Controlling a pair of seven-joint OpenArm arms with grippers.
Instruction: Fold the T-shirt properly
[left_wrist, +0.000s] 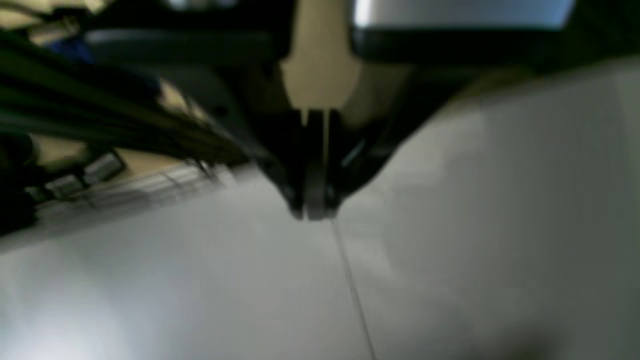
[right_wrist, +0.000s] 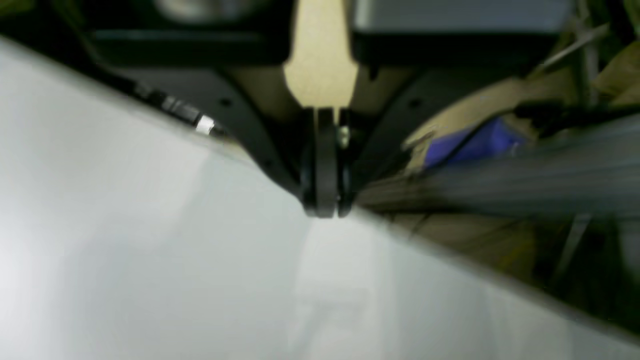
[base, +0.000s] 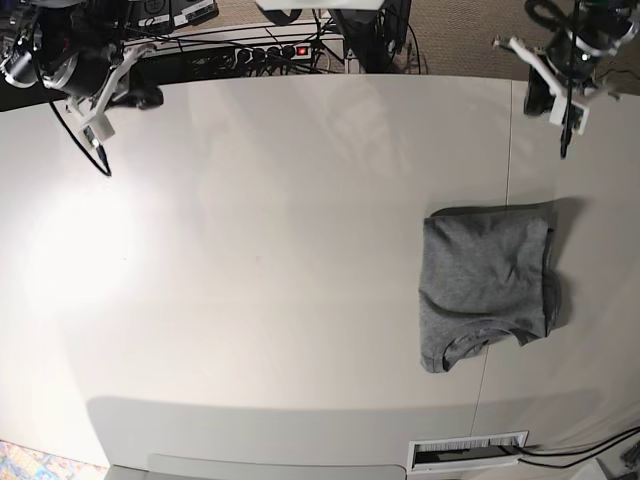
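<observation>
Shirt status: the T-shirt (base: 487, 289) lies folded into a compact grey rectangle on the white table (base: 260, 260), toward the left arm's side, collar opening at the near edge, a sleeve edge peeking out along the side nearest the table's seam line. Both arms are still drawing back at the far corners, well apart from the garment. Left gripper (left_wrist: 314, 212) has its jaws pressed together with nothing between them, hovering over bare tabletop near the seam; right gripper (right_wrist: 326, 210) is likewise clamped empty, at the table's edge. Neither wrist view shows the fabric. Handling, my read: light, soft, limp knit with no stiffness, so it will sag and drape from any single pinch point, and stacked layers can slide off each other or unfold if lifted from one layer only. Not fragile, not slippery against the table, though the surface looks smooth enough that a drag would shift the whole bundle. If another fold or tidy is wanted, best holds are the two corners of one short edge, pinching through all layers, one gripper per corner, lifting evenly. Judging by shape, the fold looks largely done; the protruding sleeve and wrinkled hem are the remaining untidy bits.
</observation>
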